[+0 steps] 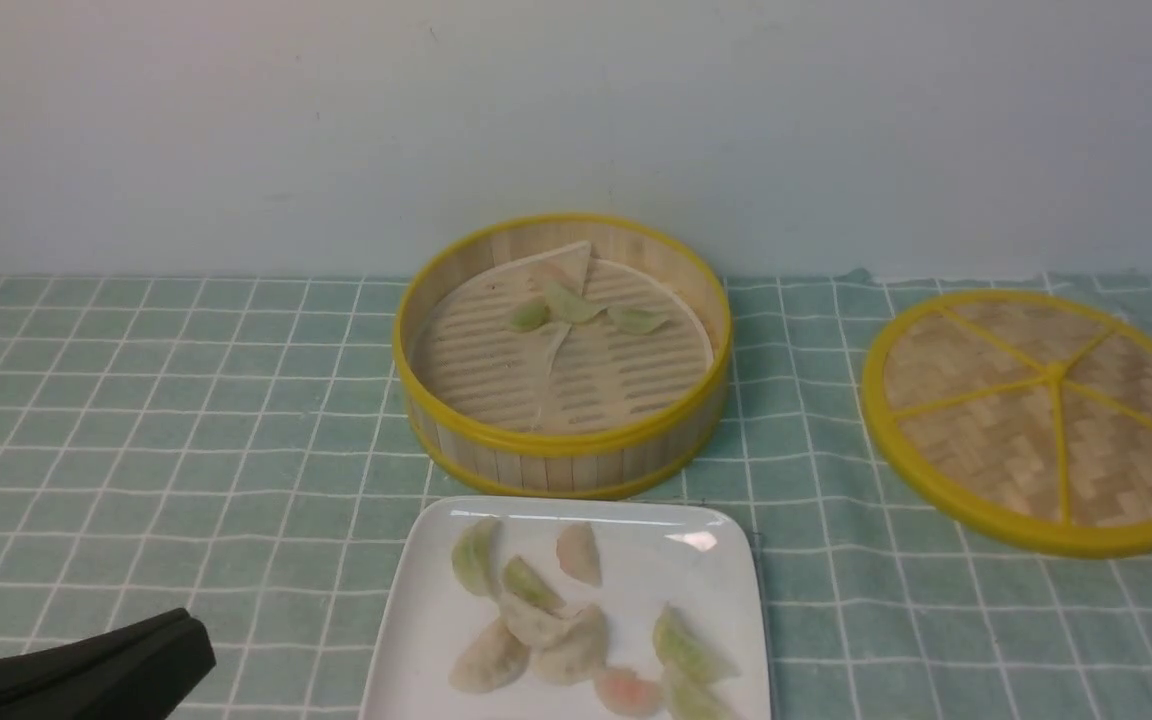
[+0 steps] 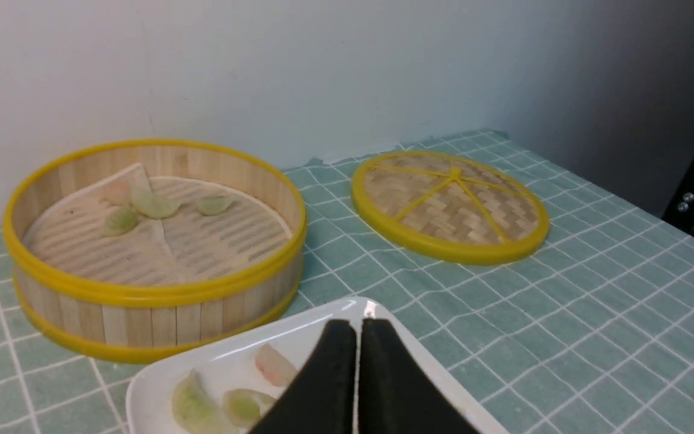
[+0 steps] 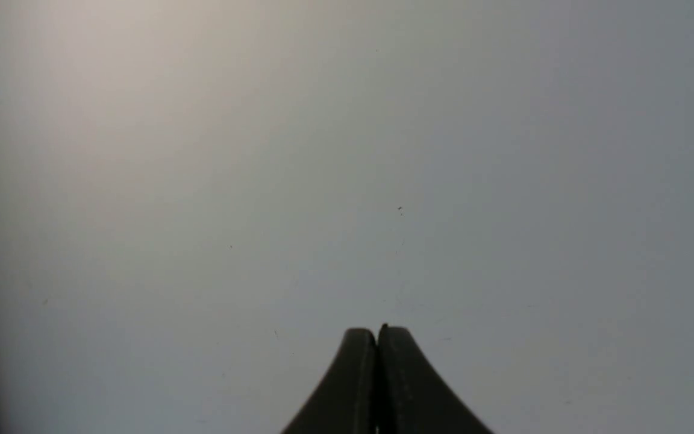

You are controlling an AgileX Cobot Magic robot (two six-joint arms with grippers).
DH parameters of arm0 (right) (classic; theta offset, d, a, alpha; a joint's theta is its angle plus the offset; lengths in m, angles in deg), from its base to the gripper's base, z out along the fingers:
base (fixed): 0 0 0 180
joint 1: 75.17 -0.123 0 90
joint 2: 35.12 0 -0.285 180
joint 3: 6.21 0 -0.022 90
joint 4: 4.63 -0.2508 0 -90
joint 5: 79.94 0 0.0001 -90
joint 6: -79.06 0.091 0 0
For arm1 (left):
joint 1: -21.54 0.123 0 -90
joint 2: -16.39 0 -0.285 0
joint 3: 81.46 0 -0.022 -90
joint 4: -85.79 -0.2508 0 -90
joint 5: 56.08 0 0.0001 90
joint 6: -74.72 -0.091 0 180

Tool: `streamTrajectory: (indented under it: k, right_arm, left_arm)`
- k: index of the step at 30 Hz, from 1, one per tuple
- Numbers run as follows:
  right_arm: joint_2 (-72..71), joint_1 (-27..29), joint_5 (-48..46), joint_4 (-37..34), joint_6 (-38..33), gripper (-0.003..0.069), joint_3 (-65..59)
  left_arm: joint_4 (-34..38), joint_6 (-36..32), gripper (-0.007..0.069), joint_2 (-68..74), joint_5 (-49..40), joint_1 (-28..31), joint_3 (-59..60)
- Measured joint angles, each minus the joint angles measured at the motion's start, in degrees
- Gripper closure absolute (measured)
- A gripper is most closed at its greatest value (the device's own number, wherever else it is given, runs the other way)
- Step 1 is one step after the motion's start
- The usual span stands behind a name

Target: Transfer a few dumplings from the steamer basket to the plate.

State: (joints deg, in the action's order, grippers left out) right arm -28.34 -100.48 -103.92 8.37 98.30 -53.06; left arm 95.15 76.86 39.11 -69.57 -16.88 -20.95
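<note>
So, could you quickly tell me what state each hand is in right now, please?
Left hand: closed, holding nothing.
Right hand: closed, holding nothing.

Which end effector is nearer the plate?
Left. The left end effector, shut, sits just left of the plate, not touching it. The right end effector, also shut, is outside the front view and faces only blank wall.

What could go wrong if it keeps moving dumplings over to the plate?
The plate is crowded; its dumplings already touch, so another may land on them and stick. The basket dumplings cluster against the folded liner, so the left hand, shut now, might pinch liner or two at once.
</note>
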Motion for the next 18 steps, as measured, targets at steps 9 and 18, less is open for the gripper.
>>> streamTrajectory:
  k: [9,18]
  right_arm:
    - [-0.03,0.06,0.0,0.0,-0.06,0.0673,-0.04]
    - [-0.03,0.11,0.0,0.0,-0.1,0.0673,-0.13]
  left_arm:
    - [0.35,0.0,0.0631,-0.04,0.46,0.0,0.0]
    - [0.35,-0.17,0.0631,-0.04,0.46,0.0,0.0]
